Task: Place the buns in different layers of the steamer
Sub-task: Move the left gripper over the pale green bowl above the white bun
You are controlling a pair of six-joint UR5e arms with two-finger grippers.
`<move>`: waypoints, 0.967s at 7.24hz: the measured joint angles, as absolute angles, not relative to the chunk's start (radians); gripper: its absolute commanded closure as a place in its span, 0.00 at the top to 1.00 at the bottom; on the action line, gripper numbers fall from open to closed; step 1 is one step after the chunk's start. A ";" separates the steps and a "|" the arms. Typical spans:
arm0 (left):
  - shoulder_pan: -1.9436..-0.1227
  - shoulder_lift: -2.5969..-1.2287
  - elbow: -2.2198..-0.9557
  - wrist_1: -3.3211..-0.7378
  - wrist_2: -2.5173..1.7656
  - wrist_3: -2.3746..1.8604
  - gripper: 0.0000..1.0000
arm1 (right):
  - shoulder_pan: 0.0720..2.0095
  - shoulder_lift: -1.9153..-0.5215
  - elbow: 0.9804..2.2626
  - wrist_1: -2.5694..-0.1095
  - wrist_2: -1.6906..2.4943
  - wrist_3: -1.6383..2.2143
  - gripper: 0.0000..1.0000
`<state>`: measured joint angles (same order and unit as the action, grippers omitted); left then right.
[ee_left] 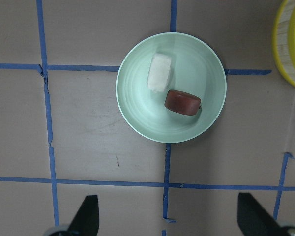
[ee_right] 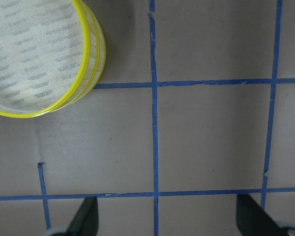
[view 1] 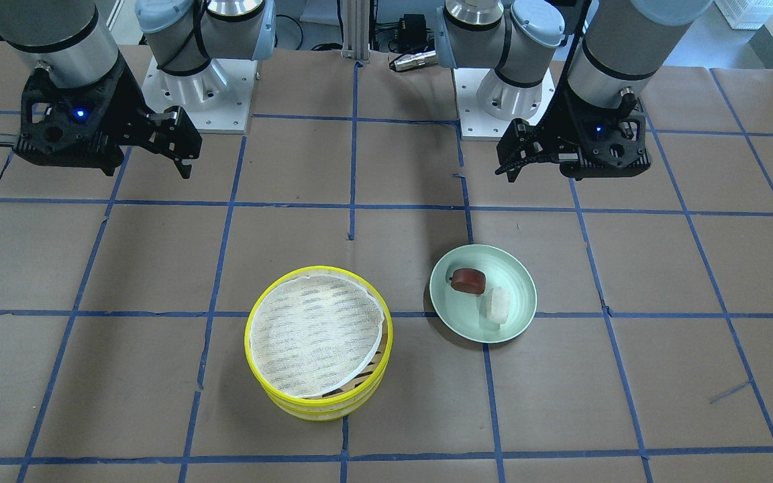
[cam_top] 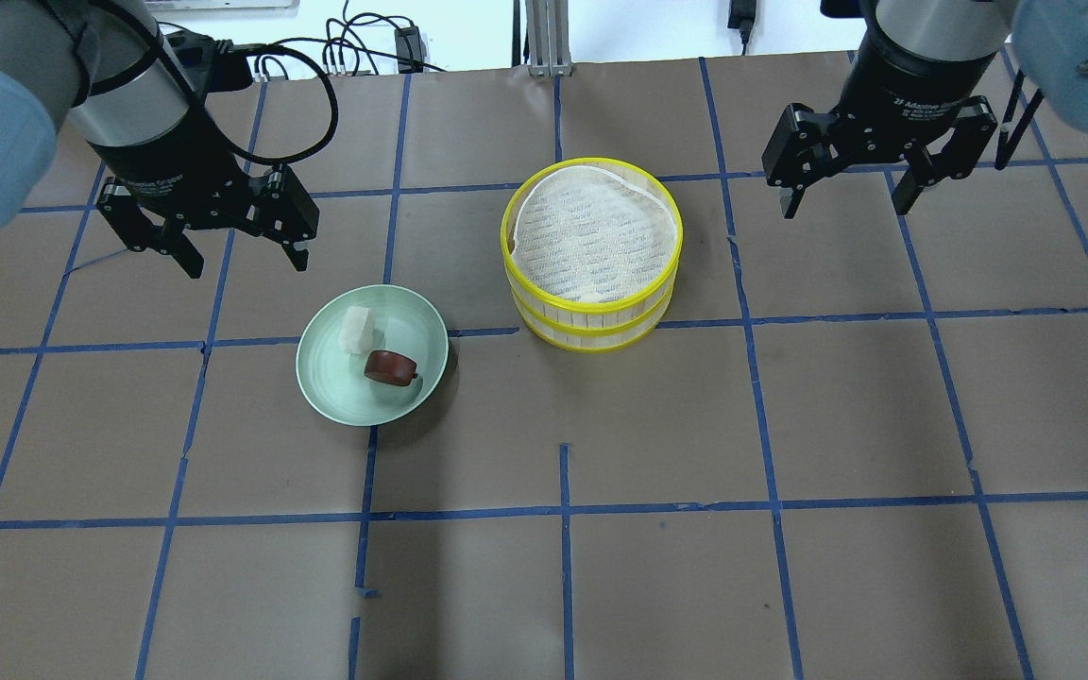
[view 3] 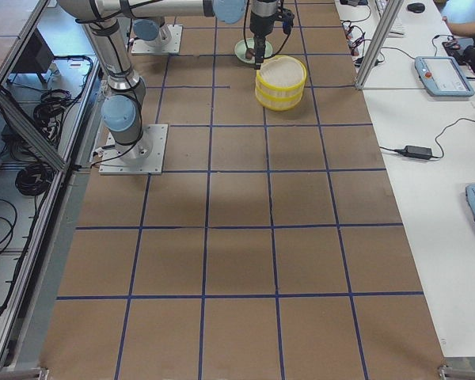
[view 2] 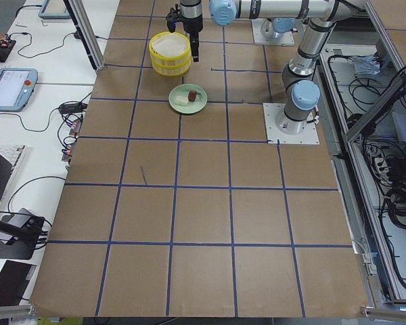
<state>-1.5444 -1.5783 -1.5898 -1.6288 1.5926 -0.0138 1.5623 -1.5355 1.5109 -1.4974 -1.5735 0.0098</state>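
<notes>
The steamer (cam_top: 591,304) stands stacked as two yellow-rimmed tiers, and its top mesh liner lies bare; it also shows in the front view (view 1: 319,401). The dark reddish-brown bun (cam_top: 389,367) and the white bun (cam_top: 357,330) lie side by side on a pale green plate (cam_top: 327,382). My left gripper (cam_top: 247,262) is open and empty, hovering just beyond the plate. Its wrist view shows the brown bun (ee_left: 182,102) and the white bun (ee_left: 161,72) ahead of it. My right gripper (cam_top: 846,208) is open and empty, hovering to the right of the steamer.
The table is brown paper with a blue tape grid. The plate (view 1: 517,268) sits about one hand-width from the steamer. The steamer's rim (ee_right: 91,59) shows at the upper left of the right wrist view. Both arm bases stand at the robot's edge of the table.
</notes>
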 measured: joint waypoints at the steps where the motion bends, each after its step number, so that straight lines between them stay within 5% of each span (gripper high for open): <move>1: -1.545 -1.577 -1.591 -1.629 1.592 -0.014 1.00 | 1.563 -1.536 1.511 -1.498 -1.573 0.010 1.00; 7: -1.527 -1.579 -1.617 -1.621 1.595 0.051 1.00 | 1.562 -1.534 1.513 -1.497 -1.572 0.009 1.00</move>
<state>-1.5268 -1.5788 -1.6167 -1.6214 1.5953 0.0512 1.5616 -1.5342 1.5130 -1.4967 -1.5723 0.0089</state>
